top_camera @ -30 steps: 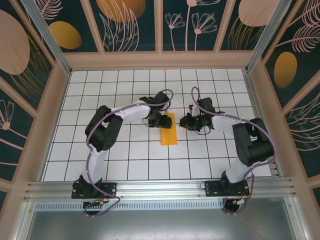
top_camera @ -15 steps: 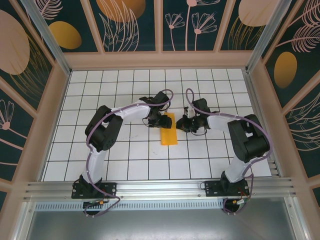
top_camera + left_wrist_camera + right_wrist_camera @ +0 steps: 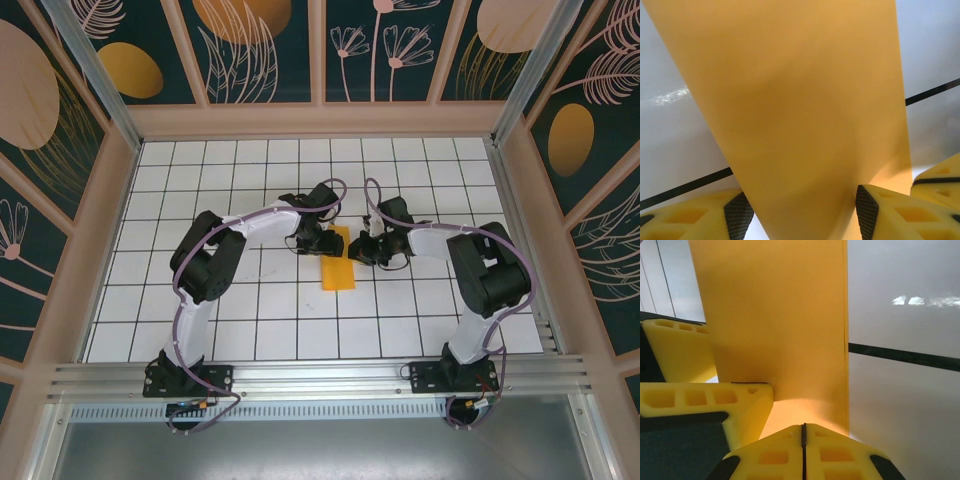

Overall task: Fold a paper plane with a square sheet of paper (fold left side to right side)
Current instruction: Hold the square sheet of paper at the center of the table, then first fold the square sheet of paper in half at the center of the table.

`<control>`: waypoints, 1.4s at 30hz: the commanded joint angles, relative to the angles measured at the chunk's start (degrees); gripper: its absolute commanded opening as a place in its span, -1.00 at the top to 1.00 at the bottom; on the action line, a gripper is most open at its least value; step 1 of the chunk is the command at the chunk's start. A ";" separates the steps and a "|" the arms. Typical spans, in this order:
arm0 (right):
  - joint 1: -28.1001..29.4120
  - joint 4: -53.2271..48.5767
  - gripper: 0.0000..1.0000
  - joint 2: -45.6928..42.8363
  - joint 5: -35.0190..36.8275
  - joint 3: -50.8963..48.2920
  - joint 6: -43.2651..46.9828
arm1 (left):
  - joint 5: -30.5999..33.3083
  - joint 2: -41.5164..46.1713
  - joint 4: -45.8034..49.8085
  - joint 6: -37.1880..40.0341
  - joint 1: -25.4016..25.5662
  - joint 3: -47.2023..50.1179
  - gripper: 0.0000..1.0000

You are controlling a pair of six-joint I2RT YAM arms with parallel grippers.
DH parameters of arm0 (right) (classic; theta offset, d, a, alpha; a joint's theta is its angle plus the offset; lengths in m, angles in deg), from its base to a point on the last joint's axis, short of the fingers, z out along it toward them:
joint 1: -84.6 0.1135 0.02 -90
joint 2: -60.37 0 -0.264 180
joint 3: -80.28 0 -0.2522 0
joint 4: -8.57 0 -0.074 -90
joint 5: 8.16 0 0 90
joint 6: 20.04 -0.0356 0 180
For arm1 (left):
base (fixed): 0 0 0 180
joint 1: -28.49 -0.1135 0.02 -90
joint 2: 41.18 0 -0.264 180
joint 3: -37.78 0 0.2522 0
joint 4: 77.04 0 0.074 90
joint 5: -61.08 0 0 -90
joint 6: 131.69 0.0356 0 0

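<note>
The square sheet of paper (image 3: 338, 268) lies on the white tiled floor as a narrow orange-yellow rectangle, its long side running away from the arms. My left gripper (image 3: 318, 240) stands open over the strip's far end. In the left wrist view the strip (image 3: 800, 110) runs between the two dark pads (image 3: 738, 215) of my left gripper (image 3: 802, 217). My right gripper (image 3: 364, 248) is shut at the strip's right edge. In the right wrist view its closed tips (image 3: 803, 432) rest on the paper (image 3: 780, 320), beside the left gripper's yellow fingers (image 3: 705, 400).
Wooden-framed walls (image 3: 110, 200) with a leaf print enclose the tiled floor (image 3: 250, 320) on three sides. An aluminium rail (image 3: 320, 375) runs along the near edge by both arm bases. Open tiles lie to the left, to the right and in front of the paper.
My right gripper has slid left a little, up to the paper's right edge, and its jaws have closed the last bit. The left arm and the paper have not moved.
</note>
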 commanded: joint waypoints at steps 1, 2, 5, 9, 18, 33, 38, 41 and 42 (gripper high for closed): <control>0.69 -2.33 0.83 1.51 0.84 1.65 0.52 | -2.91 -8.03 -9.65 1.82 1.41 2.57 -0.23; 0.77 -2.74 0.83 1.96 1.09 1.84 0.65 | -2.91 -8.02 -9.74 1.76 1.41 2.52 -0.23; 0.95 -4.24 0.84 3.11 2.04 2.18 1.02 | -2.87 -7.82 -9.83 1.71 1.37 2.69 -0.23; 1.03 -6.27 0.84 4.41 3.90 2.14 1.46 | -2.50 -7.35 -9.87 1.62 1.33 2.97 -0.23; 1.04 -8.01 0.85 6.06 5.86 2.15 2.36 | 0.53 1.15 -7.70 2.49 -1.13 3.36 -0.38; 1.00 -8.49 0.85 5.96 6.13 2.79 2.37 | -18.03 11.45 -20.98 -0.94 -4.54 11.35 -0.19; 1.00 -8.63 0.85 5.93 6.08 2.99 2.45 | -19.66 7.73 -22.68 -2.00 -3.92 11.77 -0.16; 1.01 -8.72 0.85 5.96 6.10 3.10 2.45 | -17.56 6.23 -22.16 -1.83 -3.93 12.31 -0.16; 1.02 -8.72 0.85 5.93 6.21 3.15 2.52 | -16.46 5.73 -21.72 -1.58 -3.87 12.45 -0.15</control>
